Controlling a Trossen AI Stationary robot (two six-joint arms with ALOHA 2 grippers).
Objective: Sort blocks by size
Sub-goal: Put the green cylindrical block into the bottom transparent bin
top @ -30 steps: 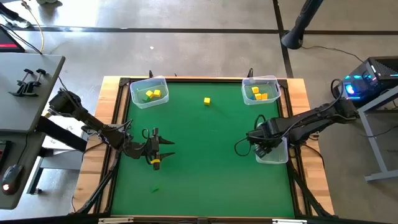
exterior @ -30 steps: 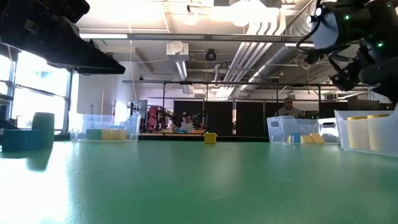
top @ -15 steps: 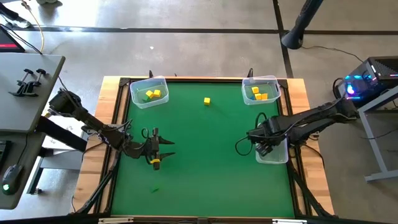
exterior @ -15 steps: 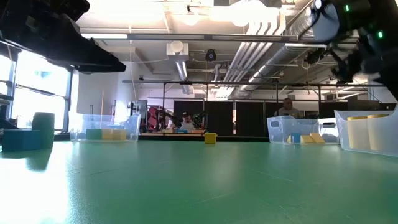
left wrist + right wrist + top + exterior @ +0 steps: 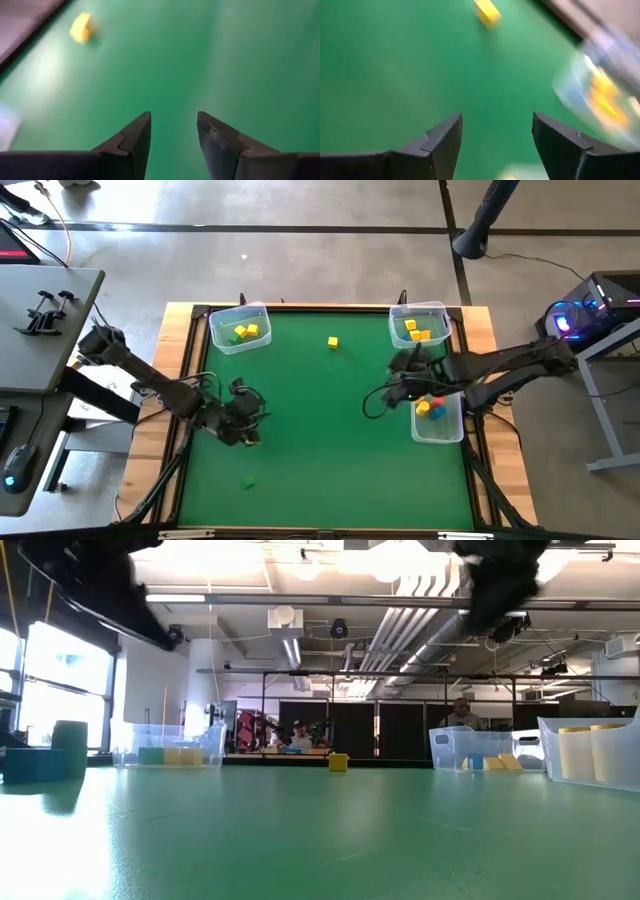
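Green felt fills the table [image 5: 330, 450] under both my arms. My left gripper [image 5: 172, 135] hangs over the mat's left side, fingers parted with nothing between them; a lone yellow block [image 5: 81, 28] lies ahead of it and well apart. My right gripper [image 5: 495, 137] hovers just beside the near right bin [image 5: 440, 425], fingers spread wide and empty, and that bin holds yellow, red and blue blocks [image 5: 428, 406]. Beyond it, the far right bin [image 5: 420, 325] holds yellow pieces, and the far left bin [image 5: 240, 330] yellow and green ones. One small green block [image 5: 247, 482] lies on the felt behind my left gripper.
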